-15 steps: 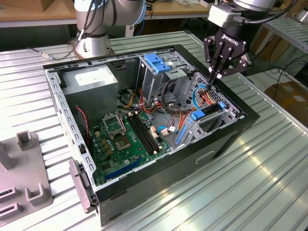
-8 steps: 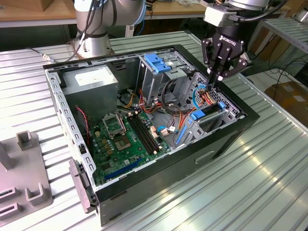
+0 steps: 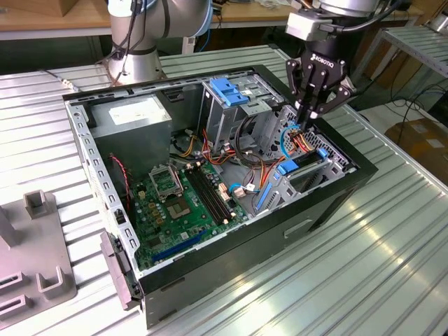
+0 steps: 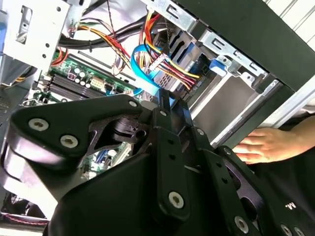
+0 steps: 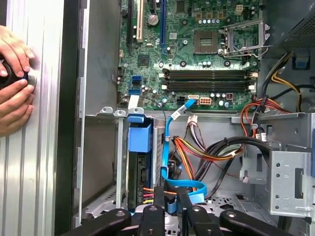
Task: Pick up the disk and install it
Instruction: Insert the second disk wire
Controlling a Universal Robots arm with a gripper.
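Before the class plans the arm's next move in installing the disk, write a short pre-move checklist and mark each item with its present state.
1. Computer case open, bay reachable: ok.
2. Disk standing on edge in the bay by the case wall, blue carrier tab on top: ok. Fully seated: cannot tell.
3. Gripper free of cables: not ok. In the first wrist view the blue data cable runs right up to it, with the red and yellow power wires close by.
4. Gripper holding nothing: cannot tell.
5. People away from the work area: not ok. A person's hands rest on the table beside the case.
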